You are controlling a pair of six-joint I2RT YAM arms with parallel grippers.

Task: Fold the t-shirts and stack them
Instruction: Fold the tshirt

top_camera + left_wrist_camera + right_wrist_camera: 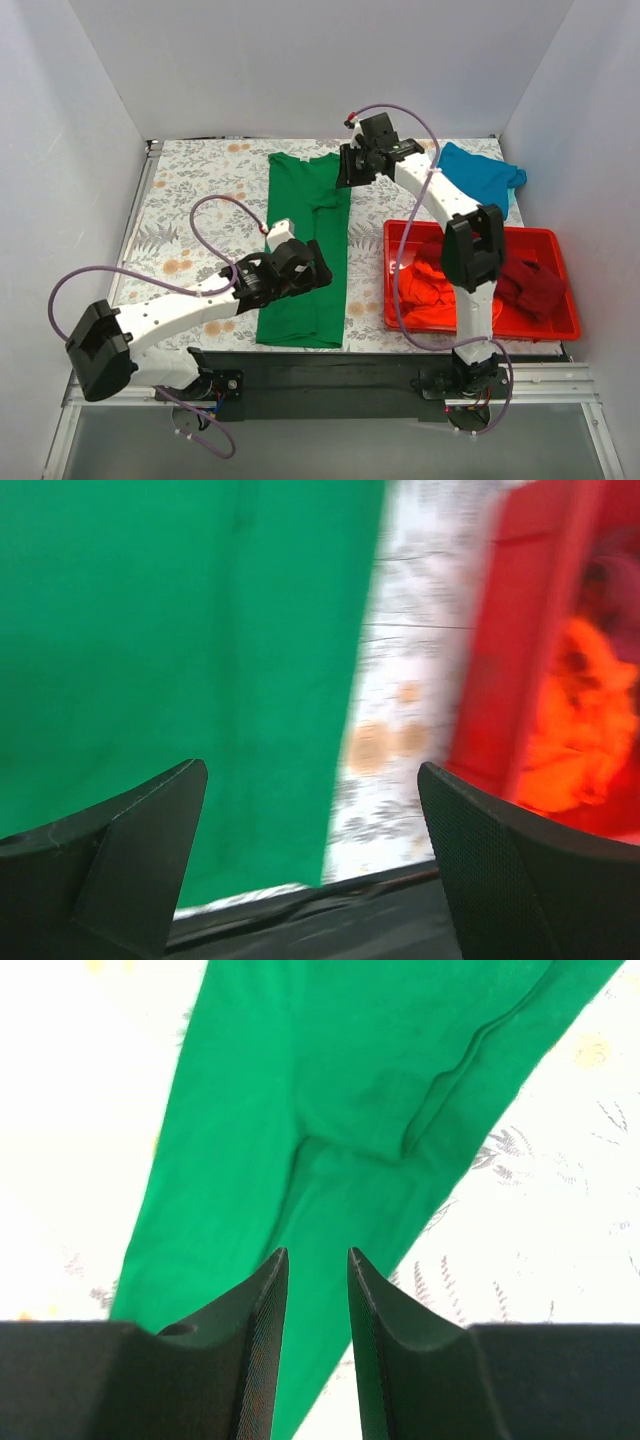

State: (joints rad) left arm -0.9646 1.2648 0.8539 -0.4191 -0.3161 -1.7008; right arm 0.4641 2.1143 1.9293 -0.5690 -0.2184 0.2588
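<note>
- Currently, the green t-shirt (305, 250) lies flat on the table (190, 200) as a long narrow strip, with its sides folded in.
- Risk: a pinch that catches only the top layer would likely peel the lengthwise fold open.
- Risk: unequal lifts at the two ends would likely skew the strip.
- The left gripper (310, 770) hovers over the strip's near half, its jaws spread wide and empty.
- The right gripper (316, 1255) stands over the far right edge, its jaws a narrow gap apart, gripping nothing.
</note>
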